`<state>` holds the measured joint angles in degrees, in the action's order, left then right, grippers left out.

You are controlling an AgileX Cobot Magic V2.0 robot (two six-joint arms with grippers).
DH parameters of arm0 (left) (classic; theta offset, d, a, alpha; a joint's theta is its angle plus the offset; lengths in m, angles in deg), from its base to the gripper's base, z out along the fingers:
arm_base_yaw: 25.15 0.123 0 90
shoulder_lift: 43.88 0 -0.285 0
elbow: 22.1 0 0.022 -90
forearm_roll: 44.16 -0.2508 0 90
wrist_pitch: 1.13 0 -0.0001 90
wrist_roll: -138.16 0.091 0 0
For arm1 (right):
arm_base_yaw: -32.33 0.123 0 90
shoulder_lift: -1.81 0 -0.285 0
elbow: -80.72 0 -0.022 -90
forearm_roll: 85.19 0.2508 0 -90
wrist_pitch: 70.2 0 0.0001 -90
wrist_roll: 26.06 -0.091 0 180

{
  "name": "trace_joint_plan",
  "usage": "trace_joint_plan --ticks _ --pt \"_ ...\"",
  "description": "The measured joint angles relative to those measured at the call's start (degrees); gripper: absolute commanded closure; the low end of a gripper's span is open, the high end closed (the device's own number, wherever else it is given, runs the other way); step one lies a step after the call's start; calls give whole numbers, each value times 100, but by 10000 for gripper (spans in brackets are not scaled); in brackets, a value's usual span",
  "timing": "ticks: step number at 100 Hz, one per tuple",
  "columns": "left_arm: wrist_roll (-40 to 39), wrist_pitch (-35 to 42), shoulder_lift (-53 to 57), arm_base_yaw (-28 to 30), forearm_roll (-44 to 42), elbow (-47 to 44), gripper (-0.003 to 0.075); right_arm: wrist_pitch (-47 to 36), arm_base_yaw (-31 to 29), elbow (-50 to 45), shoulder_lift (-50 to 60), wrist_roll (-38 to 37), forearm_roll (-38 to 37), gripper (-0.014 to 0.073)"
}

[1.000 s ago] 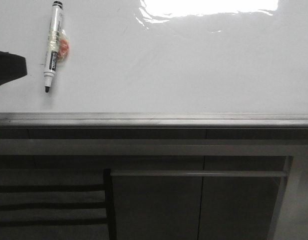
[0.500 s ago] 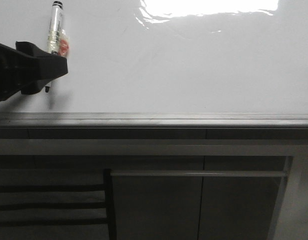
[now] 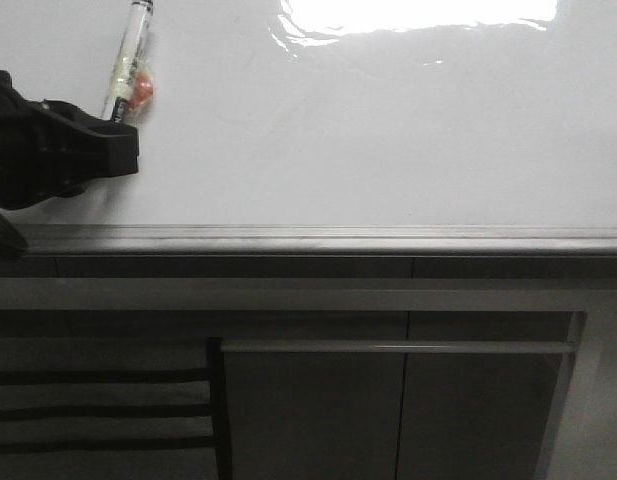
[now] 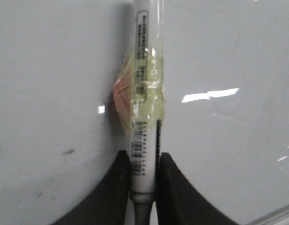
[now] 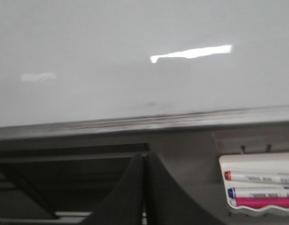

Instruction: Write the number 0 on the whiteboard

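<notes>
Left gripper (image 4: 143, 176) has its jaws clamped on the marker (image 4: 145, 117), near the whiteboard (image 3: 388, 130) edge; right gripper (image 5: 143, 187) jaws closed, empty. Lift it squarely, keeping the grip firm.

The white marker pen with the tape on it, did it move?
Yes. The white marker pen has tilted and slid up the glossy whiteboard, away from its grey edge strip.
</notes>
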<state>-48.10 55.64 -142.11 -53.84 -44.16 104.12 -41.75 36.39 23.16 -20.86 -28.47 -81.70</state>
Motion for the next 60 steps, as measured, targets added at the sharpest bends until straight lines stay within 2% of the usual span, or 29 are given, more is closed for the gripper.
trace_joint_plan --ticks 7,11,14,24,31,47,60 --pt "208 153 107 0 -645 -11 732 226 487 277 -73 825 441 635" --pt "334 208 194 0 -1132 -11 732 389 794 488 -149 1280 747 576" --pt "420 225 301 0 -1474 -11 732 503 1002 634 -245 1736 966 517" --pt "566 223 670 0 -2643 -11 733 811 1712 1140 -593 2789 1638 239" --pt "627 84 1023 -12 -3221 -22 733 874 2154 1468 -889 3248 1849 137" --pt "627 -1036 2083 -234 -4420 -30 733 823 2798 2023 -1684 3999 1950 188" --pt "627 -2118 2837 -478 -4893 -43 733 754 3097 2348 -2401 4294 1950 244"
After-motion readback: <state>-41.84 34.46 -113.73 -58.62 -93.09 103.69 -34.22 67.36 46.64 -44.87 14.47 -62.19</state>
